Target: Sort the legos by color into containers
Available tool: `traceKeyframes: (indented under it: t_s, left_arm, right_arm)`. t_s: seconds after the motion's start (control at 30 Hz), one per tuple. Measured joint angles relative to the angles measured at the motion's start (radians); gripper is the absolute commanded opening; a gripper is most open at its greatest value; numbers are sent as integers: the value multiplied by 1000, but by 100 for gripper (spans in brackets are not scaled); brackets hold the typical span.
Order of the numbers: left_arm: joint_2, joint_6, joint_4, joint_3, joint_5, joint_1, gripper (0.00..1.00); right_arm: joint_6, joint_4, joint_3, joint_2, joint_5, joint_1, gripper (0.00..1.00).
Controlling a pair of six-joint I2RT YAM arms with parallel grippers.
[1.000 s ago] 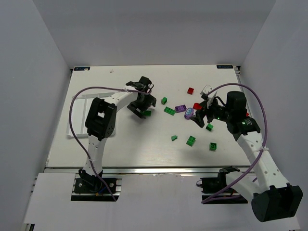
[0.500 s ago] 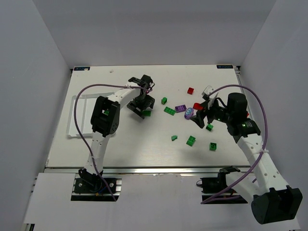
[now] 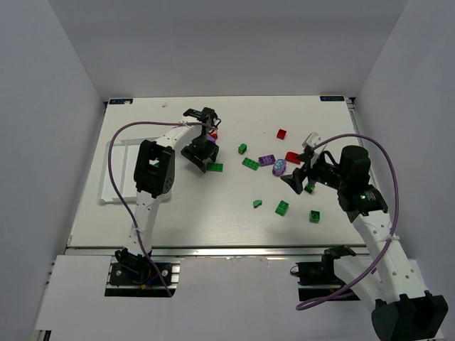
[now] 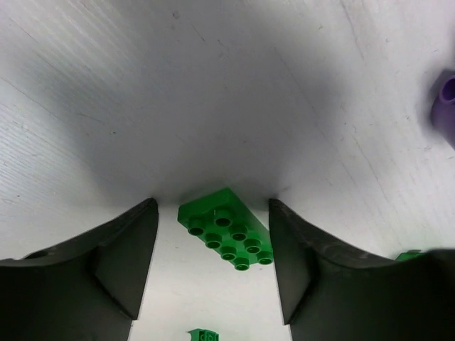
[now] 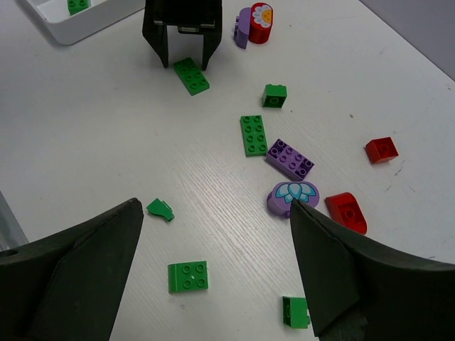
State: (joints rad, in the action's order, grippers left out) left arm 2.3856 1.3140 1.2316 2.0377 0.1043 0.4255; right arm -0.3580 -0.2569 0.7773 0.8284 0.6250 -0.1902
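1. Legos (image 3: 249,163) lie scattered from the table's centre to 3 o'clock; the tray (image 3: 114,170) sits at 9 o'clock.
2. Left gripper (image 4: 212,213): jaws spread astride a green brick (image 4: 226,229), not touching.
3. Right gripper (image 5: 215,206): spread, empty. Tray holds 1 sorted brick (image 5: 78,6); most remain.

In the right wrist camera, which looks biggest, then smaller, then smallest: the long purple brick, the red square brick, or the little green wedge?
Biggest: the long purple brick.
Next: the red square brick.
Smallest: the green wedge, even though it lies nearer the camera.
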Motion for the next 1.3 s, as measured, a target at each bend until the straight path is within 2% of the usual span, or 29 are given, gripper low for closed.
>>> traceKeyframes:
  t_s: [0.07, 0.17, 0.33, 0.57, 0.87, 0.97, 1.0, 1.1, 1.13, 1.27, 1.3]
  left_arm:
    - [-1, -1, -7, -3, 0, 0, 65]
    - [-5, -6, -14, -10, 1, 0, 64]
    - [-11, -10, -22, -19, 0, 5, 72]
    - [-51, -1, -49, -89, 2, 26, 75]
    - [-36, 24, -40, -62, 0, 51, 66]
    - [-34, 32, -39, -59, 0, 59, 59]
    - [-34, 35, -39, -60, 0, 61, 48]
    - [-40, 38, -45, -69, -4, 64, 33]
    - [-45, 37, -51, -76, -4, 65, 25]
    - [-58, 31, -71, -96, -3, 66, 14]
    - [-58, 5, -85, -96, -3, 66, 5]
  right_arm:
    - [2, 2, -5, -5, 3, 0, 88]
    - [8, 5, -8, -6, 4, 0, 88]
    - [14, 6, -8, -6, 7, 0, 88]
    - [16, 10, -8, -2, 7, 0, 88]
    - [16, 24, -10, -3, 7, 0, 88]
    - [16, 26, -17, -12, 7, 0, 88]
    - [16, 26, -21, -16, 7, 0, 88]
    - [15, 24, -23, -23, 7, 0, 88]
    - [15, 24, -23, -24, 7, 0, 88]
    - [15, 23, -23, -31, 10, 0, 87]
    - [14, 21, -23, -31, 11, 0, 67]
